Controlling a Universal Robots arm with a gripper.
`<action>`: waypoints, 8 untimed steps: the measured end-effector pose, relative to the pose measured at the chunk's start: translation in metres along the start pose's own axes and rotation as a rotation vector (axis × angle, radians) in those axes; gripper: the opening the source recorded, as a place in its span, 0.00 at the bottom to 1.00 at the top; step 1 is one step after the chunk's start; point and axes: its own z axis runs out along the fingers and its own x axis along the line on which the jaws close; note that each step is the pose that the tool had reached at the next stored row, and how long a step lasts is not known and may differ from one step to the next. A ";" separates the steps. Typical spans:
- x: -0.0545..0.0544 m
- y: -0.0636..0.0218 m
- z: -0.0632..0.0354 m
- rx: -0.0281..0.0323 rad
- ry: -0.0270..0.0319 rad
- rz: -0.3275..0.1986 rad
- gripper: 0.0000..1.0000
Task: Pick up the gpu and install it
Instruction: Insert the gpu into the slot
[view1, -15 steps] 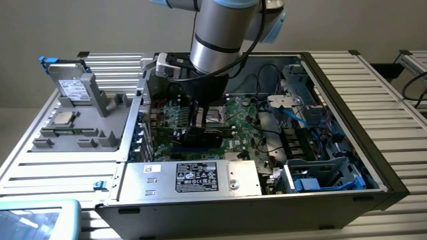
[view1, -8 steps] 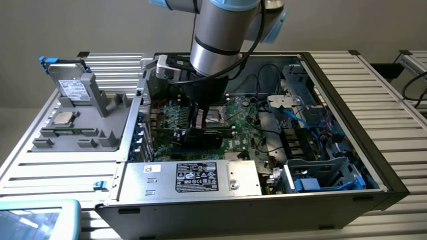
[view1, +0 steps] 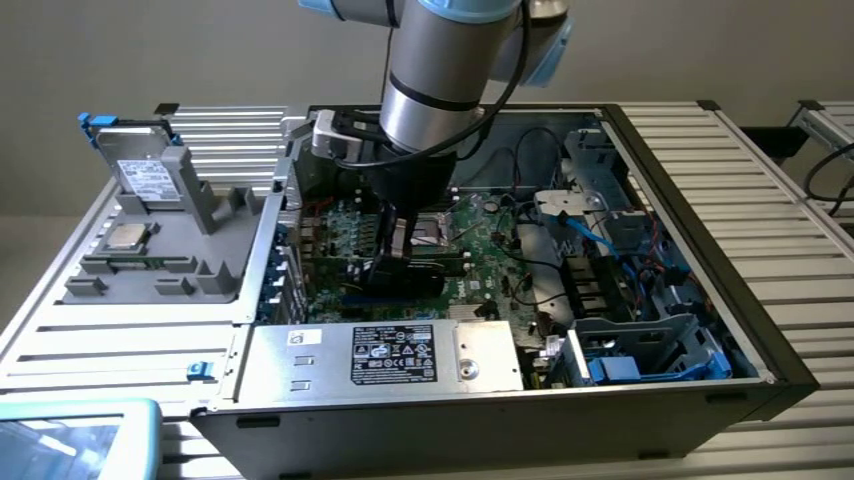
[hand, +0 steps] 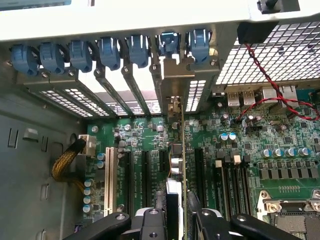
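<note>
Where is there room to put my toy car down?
The slatted table on the exterior view's right of the computer case is bare. Inside the case it's crowded around the gripper holding the card.

Exterior view. A plain, pale grey wall (view1: 160, 50) closes the scene behind. The work surface is a table (view1: 787, 210) of ribbed aluminium slats. A second slatted bench (view1: 830, 112) stands apart from it at the exterior view's right edge. Lighting is soft and even, casting only faint shadows.
</note>
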 end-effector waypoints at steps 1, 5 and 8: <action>0.000 0.0000 -0.0001 -0.0001 0.0002 0.000 0.27; 0.000 0.0002 -0.0006 -0.0003 0.0006 0.000 0.27; 0.000 0.0008 -0.0032 0.0008 0.0003 0.000 0.27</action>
